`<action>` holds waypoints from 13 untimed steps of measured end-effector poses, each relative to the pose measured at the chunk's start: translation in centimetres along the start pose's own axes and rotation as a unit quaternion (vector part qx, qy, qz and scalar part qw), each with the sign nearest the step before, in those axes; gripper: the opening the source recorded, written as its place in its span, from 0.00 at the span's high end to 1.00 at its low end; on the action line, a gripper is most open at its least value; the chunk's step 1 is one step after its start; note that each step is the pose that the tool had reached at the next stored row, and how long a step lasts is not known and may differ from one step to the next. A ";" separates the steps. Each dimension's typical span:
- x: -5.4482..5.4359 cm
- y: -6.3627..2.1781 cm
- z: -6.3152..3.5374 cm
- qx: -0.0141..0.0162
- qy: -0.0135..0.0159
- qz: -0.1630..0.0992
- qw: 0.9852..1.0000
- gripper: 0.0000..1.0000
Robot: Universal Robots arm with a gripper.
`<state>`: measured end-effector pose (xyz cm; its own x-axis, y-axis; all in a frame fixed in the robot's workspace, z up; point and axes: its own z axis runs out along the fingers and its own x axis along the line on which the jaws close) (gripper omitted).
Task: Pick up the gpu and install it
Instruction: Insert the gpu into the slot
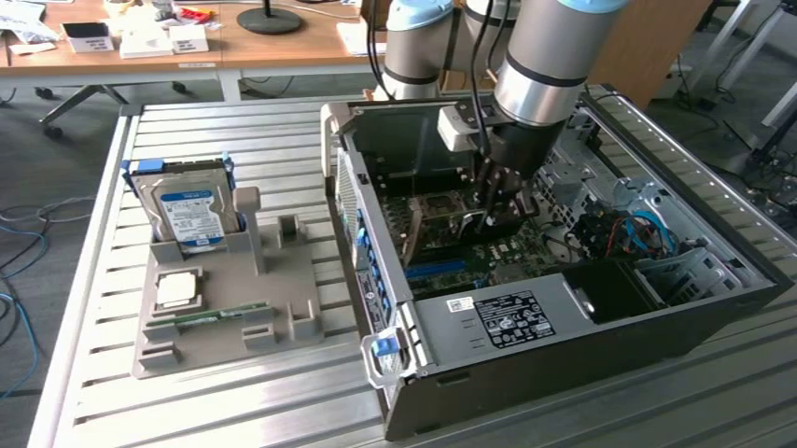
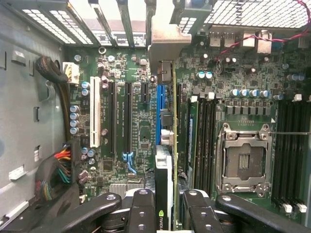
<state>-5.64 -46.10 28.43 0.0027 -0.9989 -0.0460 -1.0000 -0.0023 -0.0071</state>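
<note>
As my gripper pinched the gpu by its top edge, jaws narrowly parted, it hung just above the blue slot. It seemed light, stiff, fragile.

gpu upright, edge-on, above blue motherboard slot.

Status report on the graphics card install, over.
Gripper shut on the gpu. Card edge-on inside the case, over the motherboard. Blue slot alongside; no cable across it.
</note>
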 end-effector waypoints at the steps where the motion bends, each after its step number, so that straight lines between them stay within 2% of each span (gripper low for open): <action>1: 0.0 0.12 0.02 0.000 0.000 0.000 1.000 0.73; 13: 0.0 0.43 0.08 0.000 0.000 0.000 1.000 0.73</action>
<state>-6.08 -46.07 28.35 0.0030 -0.9989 -0.0463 -1.0000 -0.0026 -0.0073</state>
